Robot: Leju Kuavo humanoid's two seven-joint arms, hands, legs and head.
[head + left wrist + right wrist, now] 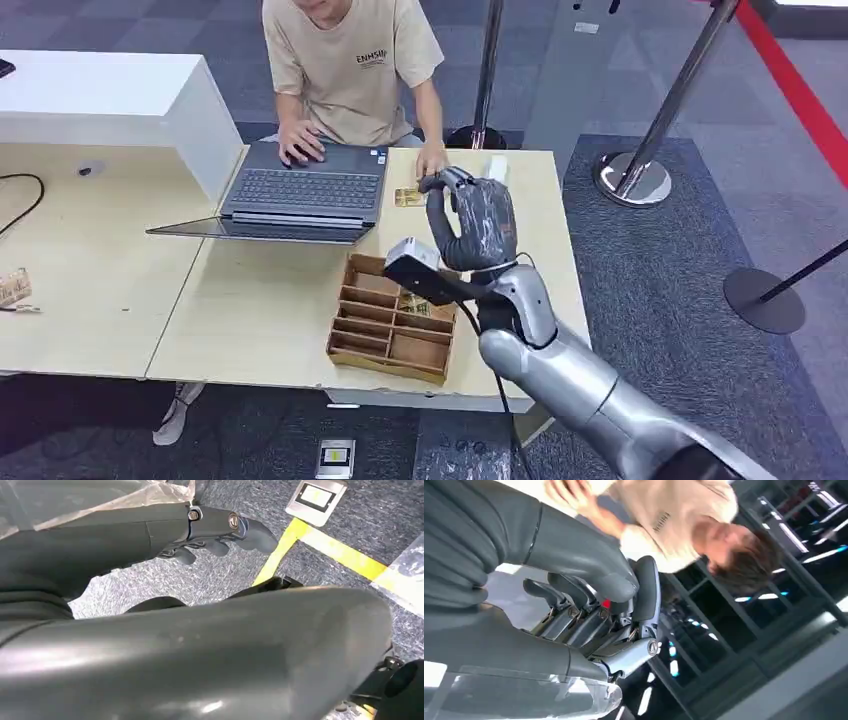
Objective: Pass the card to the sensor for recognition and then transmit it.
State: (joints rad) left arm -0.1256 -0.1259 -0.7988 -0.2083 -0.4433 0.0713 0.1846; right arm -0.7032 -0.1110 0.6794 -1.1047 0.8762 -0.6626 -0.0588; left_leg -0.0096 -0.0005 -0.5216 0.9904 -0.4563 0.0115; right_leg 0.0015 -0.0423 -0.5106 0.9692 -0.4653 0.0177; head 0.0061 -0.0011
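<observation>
A gold card [408, 197] lies flat on the table between the laptop [305, 190] and a person's hand [432, 160]. My right hand [472, 222] hovers above the table just right of that card, fingers curled in, and I see nothing in them; the right wrist view shows the same curled fingers [589, 615] with no card between them. A small white device [497, 166] sits on the table behind my hand. More cards lie in a wooden divider tray [392, 322] under my right wrist. My left hand [220, 537] hangs over the carpet, fingers loose, holding nothing.
A person in a beige shirt [350, 60] sits across the table with one hand on the laptop. A white counter [110, 95] stands at the back left. Stanchion posts [632, 175] with round bases stand on the carpet to the right.
</observation>
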